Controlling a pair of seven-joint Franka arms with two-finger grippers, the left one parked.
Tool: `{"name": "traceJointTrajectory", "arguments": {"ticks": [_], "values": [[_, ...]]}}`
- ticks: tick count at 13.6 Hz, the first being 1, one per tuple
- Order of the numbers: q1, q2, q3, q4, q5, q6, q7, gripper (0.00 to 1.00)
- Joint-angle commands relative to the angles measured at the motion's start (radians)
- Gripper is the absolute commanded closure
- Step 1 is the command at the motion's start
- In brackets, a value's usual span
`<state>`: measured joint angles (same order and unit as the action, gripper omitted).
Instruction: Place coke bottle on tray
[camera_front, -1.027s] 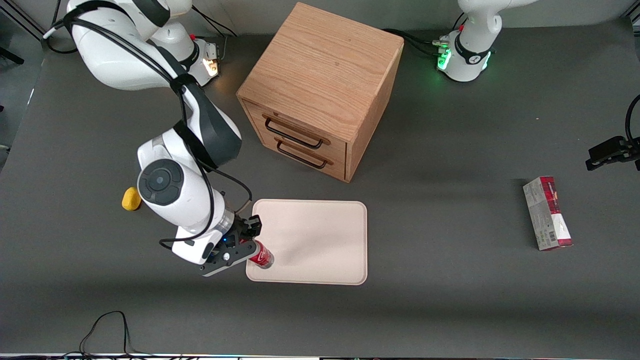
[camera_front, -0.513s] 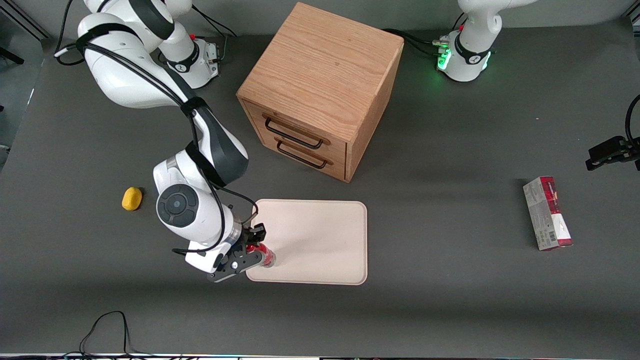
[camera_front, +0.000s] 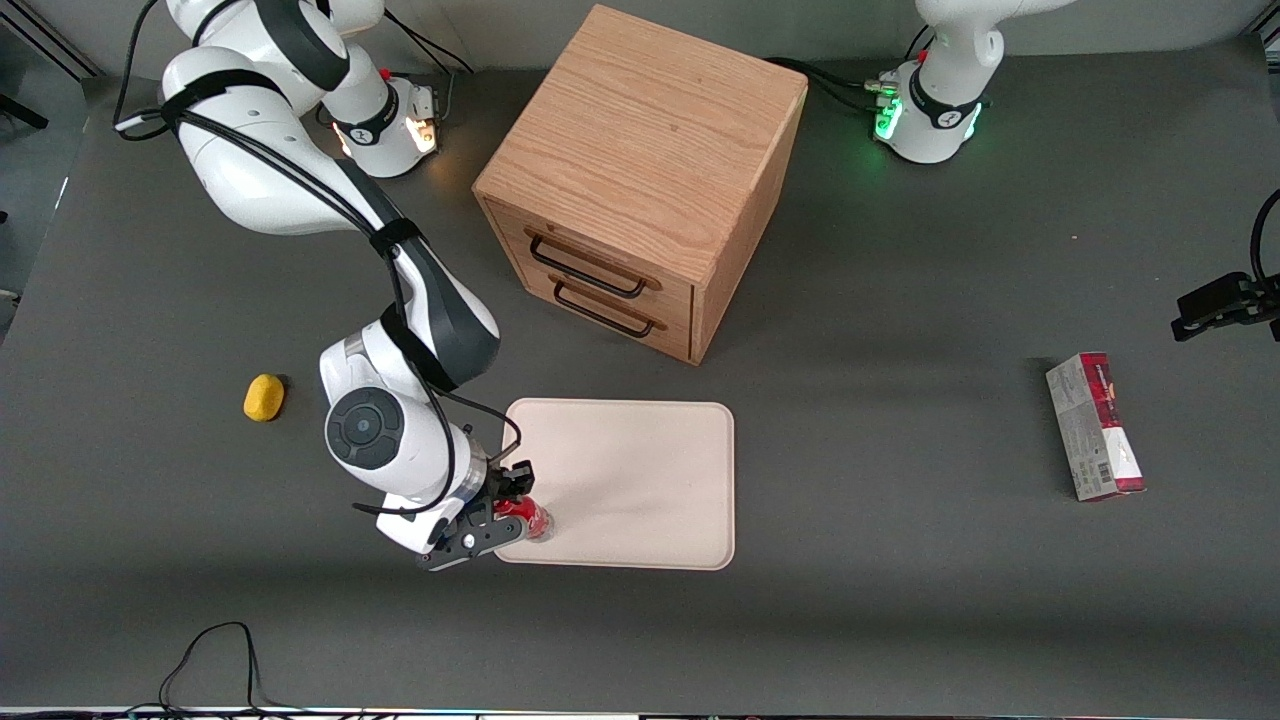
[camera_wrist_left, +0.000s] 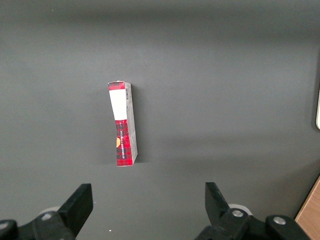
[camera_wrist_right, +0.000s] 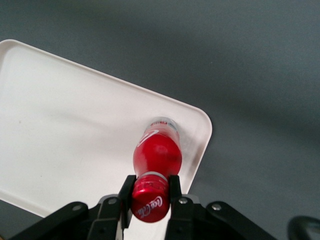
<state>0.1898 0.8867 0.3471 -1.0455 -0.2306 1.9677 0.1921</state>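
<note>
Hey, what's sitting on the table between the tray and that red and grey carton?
Nothing: in the front view, only bare dark table separates the tray from the carton. The claw, shut on the coke bottle, is at the tray's corner toward the working arm's end.

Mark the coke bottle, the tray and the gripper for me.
coke bottle (camera_wrist_right: 157, 155), right wrist view, on its red label.
tray (camera_front: 640, 470), front view, on its bare floor.
gripper (camera_wrist_right: 149, 192), right wrist view, midway between the fingertips shut on the bottle's neck, above the tray's corner.

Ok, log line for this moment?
gripper: shut on coke bottle neck | bottle: upright over tray corner | not released
</note>
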Motion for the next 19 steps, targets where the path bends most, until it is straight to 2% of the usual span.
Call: {"name": "traceJointTrajectory", "arguments": {"ticks": [1,4,9,11,13,14,17,19], "values": [[-0.004,-0.011,0.007,-0.010,-0.021,0.025,0.059,0.01],[-0.004,-0.012,0.007,-0.025,-0.022,0.071,0.072,0.00],[-0.004,-0.038,0.009,-0.025,-0.016,0.060,0.078,0.00],[-0.010,-0.107,0.007,-0.053,-0.012,-0.011,0.085,0.00],[-0.055,-0.222,0.006,-0.164,-0.001,-0.029,0.086,0.00],[-0.081,-0.294,0.000,-0.241,0.043,-0.029,0.084,0.00],[-0.082,-0.521,-0.141,-0.472,0.206,-0.029,0.063,0.00],[-0.082,-0.671,-0.203,-0.640,0.215,-0.030,0.058,0.00]]}}
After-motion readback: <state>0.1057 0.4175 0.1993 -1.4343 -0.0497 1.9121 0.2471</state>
